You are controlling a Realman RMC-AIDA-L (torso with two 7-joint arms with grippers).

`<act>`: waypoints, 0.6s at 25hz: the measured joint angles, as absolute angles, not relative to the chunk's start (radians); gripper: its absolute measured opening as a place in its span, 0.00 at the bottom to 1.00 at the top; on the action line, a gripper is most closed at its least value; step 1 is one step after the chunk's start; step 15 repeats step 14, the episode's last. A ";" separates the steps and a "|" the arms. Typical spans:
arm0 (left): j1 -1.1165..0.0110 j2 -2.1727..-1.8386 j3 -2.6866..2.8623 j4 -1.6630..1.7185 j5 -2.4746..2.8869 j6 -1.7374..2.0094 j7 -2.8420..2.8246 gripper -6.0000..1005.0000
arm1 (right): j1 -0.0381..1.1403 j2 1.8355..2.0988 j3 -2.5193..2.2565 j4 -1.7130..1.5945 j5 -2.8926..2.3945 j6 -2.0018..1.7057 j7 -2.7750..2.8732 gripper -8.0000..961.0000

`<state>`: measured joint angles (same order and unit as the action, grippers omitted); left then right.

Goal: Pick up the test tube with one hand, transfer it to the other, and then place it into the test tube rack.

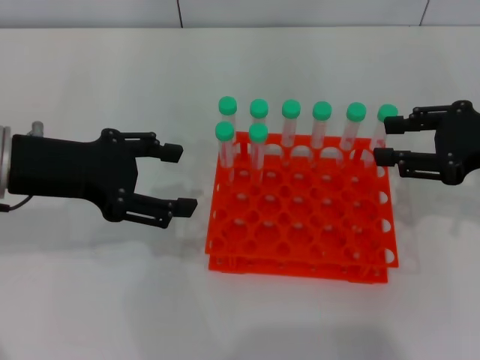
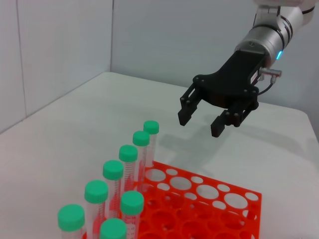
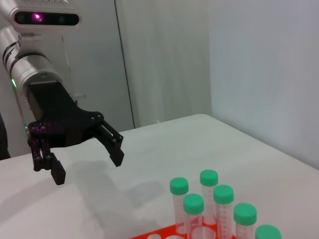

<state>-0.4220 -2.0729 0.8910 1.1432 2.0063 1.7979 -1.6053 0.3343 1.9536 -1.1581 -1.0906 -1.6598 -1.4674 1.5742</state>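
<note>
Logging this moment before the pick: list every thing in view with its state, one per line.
left claw: open, empty, left of the rack.
right claw: open, at the back row's rightmost tube.
test tubes: eight, capped, upright in the rack.
test tube rack: flat on the table, front rows empty.

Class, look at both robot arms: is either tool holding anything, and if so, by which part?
Nothing is held. The left tool is open beside the rack; the right tool is open near the end tube, not gripping it.

The test tube rack holds eight green-capped tubes. Left gripper gapes at nine o'clock, right gripper gapes at two o'clock.
</note>
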 joint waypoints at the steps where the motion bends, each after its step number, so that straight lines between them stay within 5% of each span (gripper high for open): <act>1: -0.423 -2.074 0.890 1.143 2.006 1.797 -1.605 0.87 | 0.334 1.954 -1.158 -1.090 -1.660 -1.466 1.574 0.55; 15: -0.425 -2.074 0.890 1.143 1.997 1.795 -1.603 0.87 | 0.337 1.956 -1.155 -1.089 -1.660 -1.464 1.574 0.55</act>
